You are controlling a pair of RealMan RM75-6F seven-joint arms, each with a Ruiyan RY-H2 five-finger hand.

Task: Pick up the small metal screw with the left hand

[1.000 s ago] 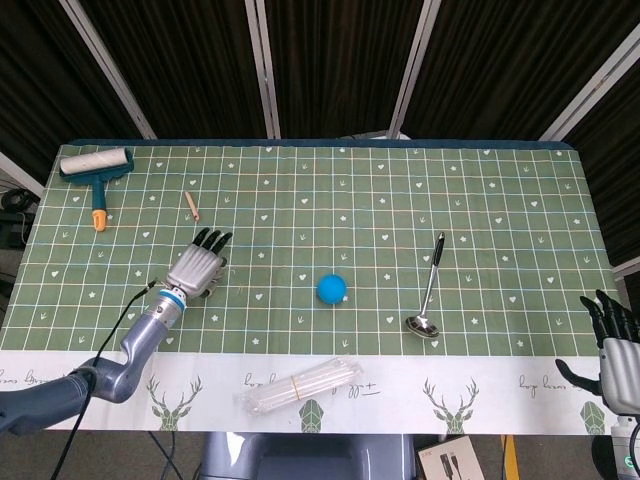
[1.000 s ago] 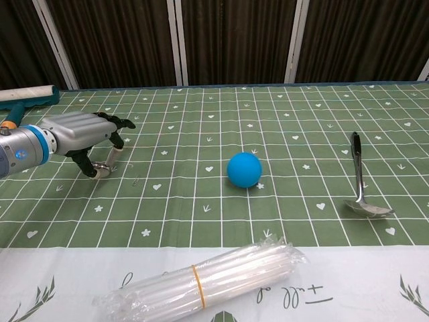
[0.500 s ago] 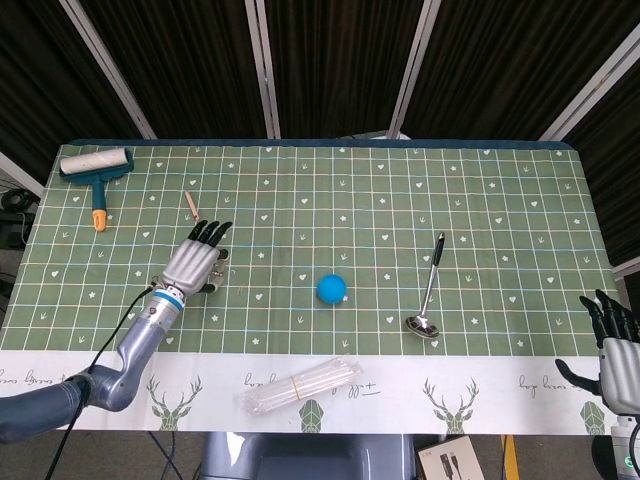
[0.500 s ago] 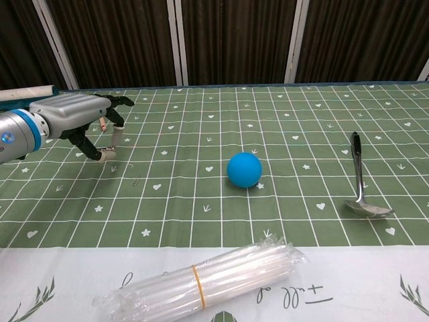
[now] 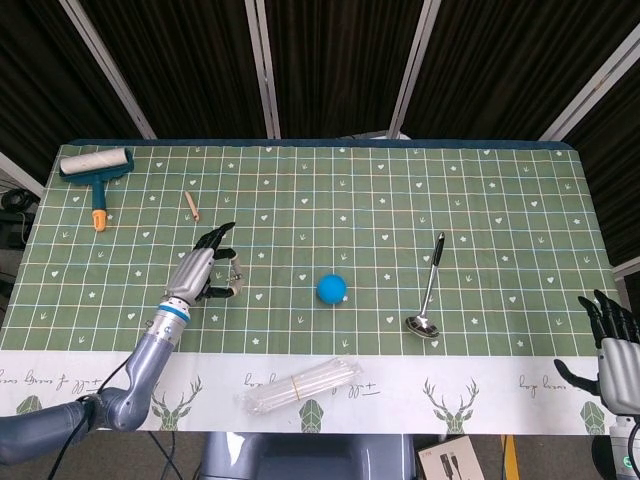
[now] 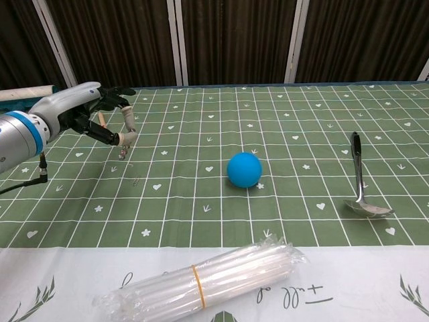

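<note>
Left hand (image 6: 90, 114) is raised above the table (image 6: 281, 121), well to the left of the blue ball (image 6: 243, 169). The small metal screw (image 6: 122, 153) hangs just under the thumb tip, apparently pinched between thumb and a finger, the other fingers spread; the screw appears clear of the cloth. Judged step: lift under way, pickup largely achieved. Next move calls for a steady rise without loosening the pinch, since the hold looks slight. Right hand (image 5: 612, 340) rests far right of the ball, fingers apart, holding nothing.
</note>
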